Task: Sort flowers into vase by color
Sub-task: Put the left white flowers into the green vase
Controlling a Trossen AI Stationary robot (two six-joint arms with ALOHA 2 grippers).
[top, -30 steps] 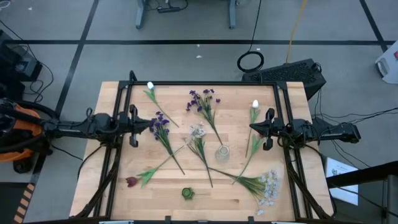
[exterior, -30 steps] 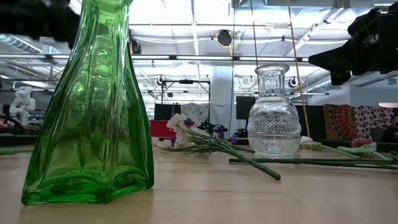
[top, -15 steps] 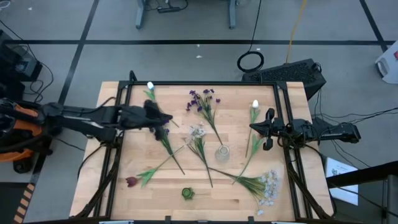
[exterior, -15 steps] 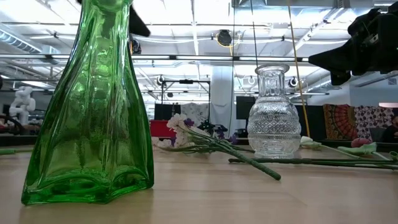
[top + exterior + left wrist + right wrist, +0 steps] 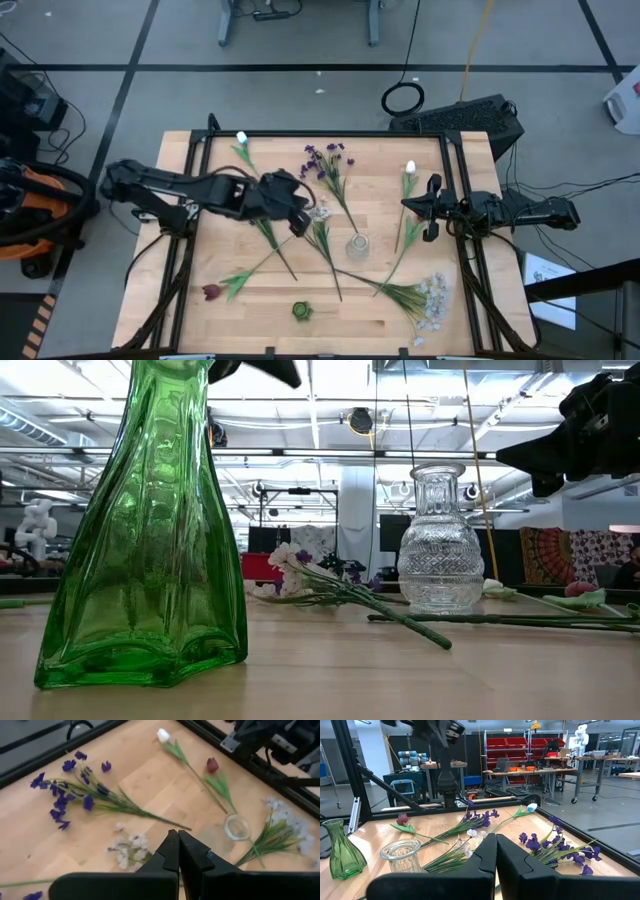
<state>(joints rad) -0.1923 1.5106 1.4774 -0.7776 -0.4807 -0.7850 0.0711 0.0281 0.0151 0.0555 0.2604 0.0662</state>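
Reach is your step now: your left end effector (image 5: 299, 218), fingers pressed shut and empty, hangs over the white spray (image 5: 318, 211) lying on the surface (image 5: 180, 280) beside the clear vase (image 5: 357, 246), so open before descending, while the right end effector (image 5: 430, 208), also closed, waits at its edge.

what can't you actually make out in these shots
- Low view: the green vase is cut off by the top edge, so its mouth is out of the picture.
- High view: the purple flowers beside the left pincer are partly covered by the arm.
- Left wrist view: the clear vase shows only its rim; its body is too faint to make out.
- Right wrist view: the right pincer hides part of the white spray behind it.
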